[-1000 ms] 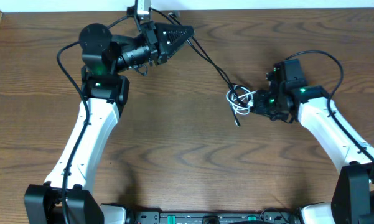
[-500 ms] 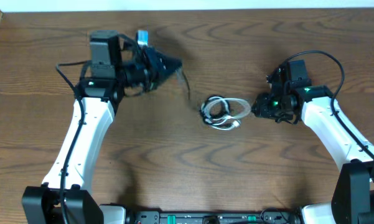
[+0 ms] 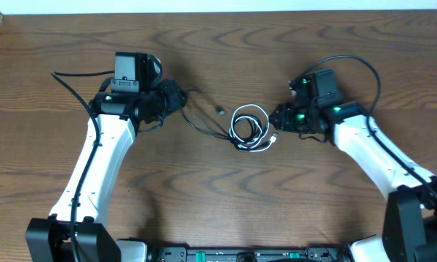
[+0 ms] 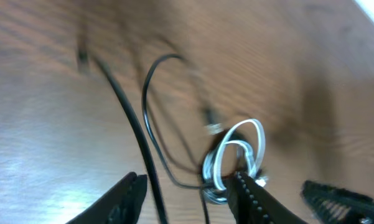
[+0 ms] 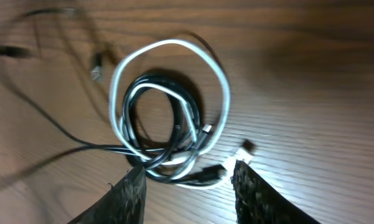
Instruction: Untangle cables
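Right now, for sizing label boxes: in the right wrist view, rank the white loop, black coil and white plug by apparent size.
1. White loop, largest.
2. Black coil, mostly inside it.
3. White plug, clearly smallest.

Bare table (image 3: 225,196) surrounds the coiled cables (image 3: 251,128); black strand (image 3: 203,125) seemingly trails left.

Dark wood-grain table (image 3: 218,211) fills the overhead view, thin white strip (image 3: 313,4) along the top edge, pale glare lower left in the left wrist view.
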Controlling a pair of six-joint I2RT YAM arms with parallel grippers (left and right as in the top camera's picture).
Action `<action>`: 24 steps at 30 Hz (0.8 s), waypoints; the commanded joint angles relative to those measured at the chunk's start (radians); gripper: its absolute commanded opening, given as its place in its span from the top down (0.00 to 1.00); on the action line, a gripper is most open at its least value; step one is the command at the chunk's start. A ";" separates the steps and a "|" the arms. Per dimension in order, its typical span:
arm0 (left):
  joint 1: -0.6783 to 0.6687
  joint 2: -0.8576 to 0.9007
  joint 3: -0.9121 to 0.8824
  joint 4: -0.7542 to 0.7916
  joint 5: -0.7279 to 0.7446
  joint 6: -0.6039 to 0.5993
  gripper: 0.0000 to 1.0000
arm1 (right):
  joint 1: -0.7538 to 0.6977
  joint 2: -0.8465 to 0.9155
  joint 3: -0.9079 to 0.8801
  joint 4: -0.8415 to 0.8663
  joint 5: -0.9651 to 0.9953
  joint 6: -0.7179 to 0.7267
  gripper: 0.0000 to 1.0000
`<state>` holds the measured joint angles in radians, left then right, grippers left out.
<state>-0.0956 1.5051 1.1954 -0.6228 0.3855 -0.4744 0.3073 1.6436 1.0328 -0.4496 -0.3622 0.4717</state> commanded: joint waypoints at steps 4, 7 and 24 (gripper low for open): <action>-0.013 -0.009 0.006 -0.069 -0.066 0.151 0.52 | 0.084 0.094 -0.003 0.108 -0.013 0.145 0.58; -0.061 -0.008 0.006 -0.067 -0.047 0.217 0.51 | 0.070 0.098 -0.003 0.105 0.008 0.145 0.54; -0.449 0.272 0.006 0.241 -0.047 0.437 0.52 | -0.267 0.095 -0.003 -0.037 -0.164 -0.082 0.49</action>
<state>-0.5049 1.7294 1.1954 -0.4091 0.3378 -0.0902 0.0391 1.7393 1.0328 -0.4713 -0.4862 0.4606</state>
